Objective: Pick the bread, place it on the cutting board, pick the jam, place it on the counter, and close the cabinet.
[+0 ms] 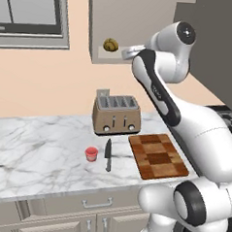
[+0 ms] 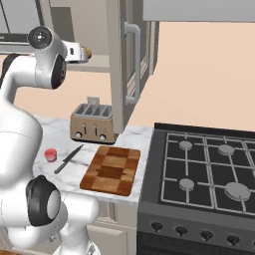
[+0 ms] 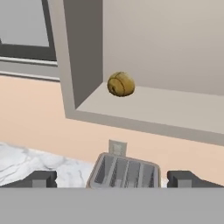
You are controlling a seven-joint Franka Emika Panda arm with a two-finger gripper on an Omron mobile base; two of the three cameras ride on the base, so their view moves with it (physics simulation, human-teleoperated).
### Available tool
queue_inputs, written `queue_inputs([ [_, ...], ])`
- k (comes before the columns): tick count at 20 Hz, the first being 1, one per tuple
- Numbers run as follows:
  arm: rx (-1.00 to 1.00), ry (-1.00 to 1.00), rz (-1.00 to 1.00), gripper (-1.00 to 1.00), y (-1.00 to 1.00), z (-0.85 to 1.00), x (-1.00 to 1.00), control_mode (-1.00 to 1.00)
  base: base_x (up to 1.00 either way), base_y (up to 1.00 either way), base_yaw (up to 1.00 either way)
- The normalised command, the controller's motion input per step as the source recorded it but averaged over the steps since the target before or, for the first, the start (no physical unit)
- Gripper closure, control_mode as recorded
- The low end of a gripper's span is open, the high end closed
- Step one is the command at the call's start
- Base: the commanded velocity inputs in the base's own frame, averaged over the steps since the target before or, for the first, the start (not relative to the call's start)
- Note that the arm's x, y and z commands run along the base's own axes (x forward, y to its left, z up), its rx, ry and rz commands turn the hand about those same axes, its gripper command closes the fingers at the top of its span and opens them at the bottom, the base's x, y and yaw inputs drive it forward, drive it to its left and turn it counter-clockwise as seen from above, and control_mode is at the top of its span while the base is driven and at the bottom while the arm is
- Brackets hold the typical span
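My end effector [image 3: 112,178], jaws wide, faces the open cabinet [image 3: 83,52]; the shelf around the bread [image 3: 120,84] lies bare. Its swung-out door [image 2: 119,64] stands near the bench's [image 1: 38,147] right edge, and the toaster [image 1: 115,114] sits below, perhaps crowding a low approach.

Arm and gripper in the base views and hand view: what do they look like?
The arm is glossy white with rounded shells, black bands at the joints and a dark disc on the wrist cap. No cables show. The gripper ends in two small dark grey, blocky fingers.
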Motion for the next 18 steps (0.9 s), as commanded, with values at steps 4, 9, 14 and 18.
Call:
queue_inputs([
  [4, 0.0, -0.05, 0.0, -1.0, 0.0, 0.0, 0.22, -1.0, 0.0, 0.0, 0.0],
  [9, 0.0, -0.02, 0.0, -1.0, 0.0, 0.0, 0.21, -1.0, 0.0, 0.0, 0.0],
  [14, 0.0, 0.0, 0.0, -1.0, 0.0, 0.03, 0.18, -1.0, 0.0, 0.0, 0.0],
  [18, 0.0, 0.0, 0.0, -1.0, 0.0, 0.12, 0.16, -1.0, 0.0, 0.0, 0.0],
])
